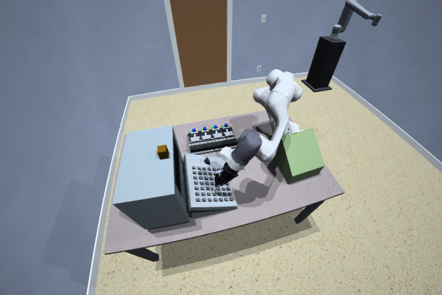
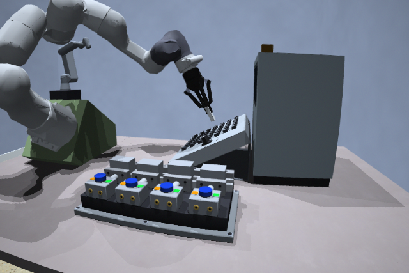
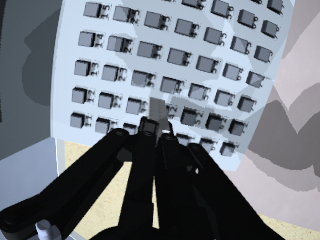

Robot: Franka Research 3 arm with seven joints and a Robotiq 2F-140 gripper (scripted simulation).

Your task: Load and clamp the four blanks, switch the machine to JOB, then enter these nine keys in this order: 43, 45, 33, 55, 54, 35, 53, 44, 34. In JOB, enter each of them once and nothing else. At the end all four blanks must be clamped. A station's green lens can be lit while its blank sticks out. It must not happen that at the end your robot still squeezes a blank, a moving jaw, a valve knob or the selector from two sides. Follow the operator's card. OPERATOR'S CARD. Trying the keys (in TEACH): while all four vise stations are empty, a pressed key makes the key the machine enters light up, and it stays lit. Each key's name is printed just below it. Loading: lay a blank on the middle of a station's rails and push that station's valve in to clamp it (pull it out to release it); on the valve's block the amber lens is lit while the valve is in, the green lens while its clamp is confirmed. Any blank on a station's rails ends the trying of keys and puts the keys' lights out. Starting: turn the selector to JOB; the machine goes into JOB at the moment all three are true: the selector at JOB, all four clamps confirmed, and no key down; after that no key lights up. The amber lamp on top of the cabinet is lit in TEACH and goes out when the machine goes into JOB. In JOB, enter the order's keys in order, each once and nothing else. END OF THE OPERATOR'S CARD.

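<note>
My gripper is shut, its narrow pale tip just above the key panel, over the lower-middle keys in the wrist view. The tip hides part of one key there. No key looks lit. The black selector is on the panel; its setting is unreadable. Four pale blocks, likely the blanks, sit at the vise stations, one at the right end. All four blue valves, one of them at the right end, have amber and green lenses lit. The cabinet lamp looks dark amber, apparently unlit.
The tall grey cabinet stands directly behind the panel's high edge. The vise base lies beside the panel. A green block stands by the arm's base on the table.
</note>
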